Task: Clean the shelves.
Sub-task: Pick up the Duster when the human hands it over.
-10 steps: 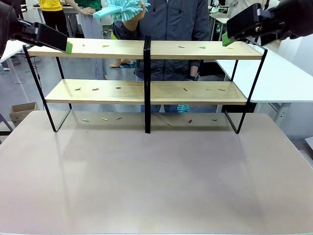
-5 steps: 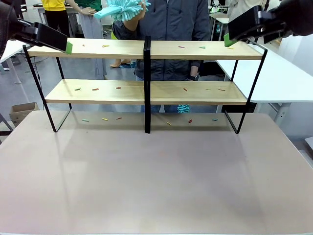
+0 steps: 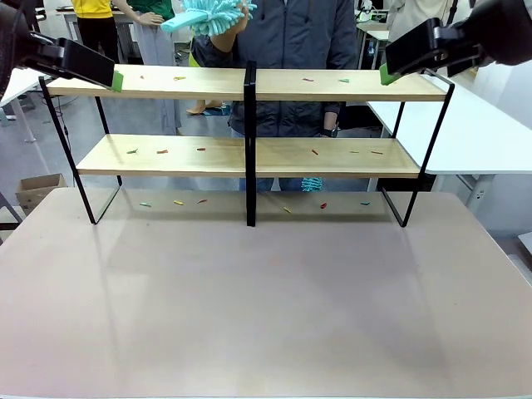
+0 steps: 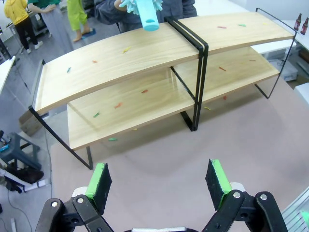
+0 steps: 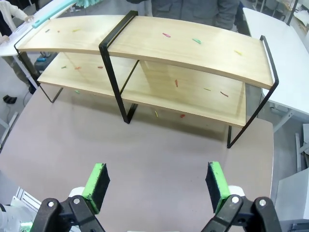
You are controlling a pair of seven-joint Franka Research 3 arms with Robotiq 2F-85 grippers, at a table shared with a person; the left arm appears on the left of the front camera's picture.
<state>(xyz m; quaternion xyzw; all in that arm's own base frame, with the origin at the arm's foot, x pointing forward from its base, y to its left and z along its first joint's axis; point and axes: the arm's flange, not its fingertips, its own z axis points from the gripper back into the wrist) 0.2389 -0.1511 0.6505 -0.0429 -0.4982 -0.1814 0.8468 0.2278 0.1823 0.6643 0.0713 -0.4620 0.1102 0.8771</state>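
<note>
Shelves stand at the far side of the worktop, coloured scraps scattered on both tiers — left jaws and right jaws gape wide, empty, raised near the upper tier's ends.

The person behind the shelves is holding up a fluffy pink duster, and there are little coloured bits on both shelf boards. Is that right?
Nearly. The duster is turquoise, not pink, as the front view shows. The rest holds: the person holds it up behind the shelves, and little coloured bits lie on both boards.
</note>
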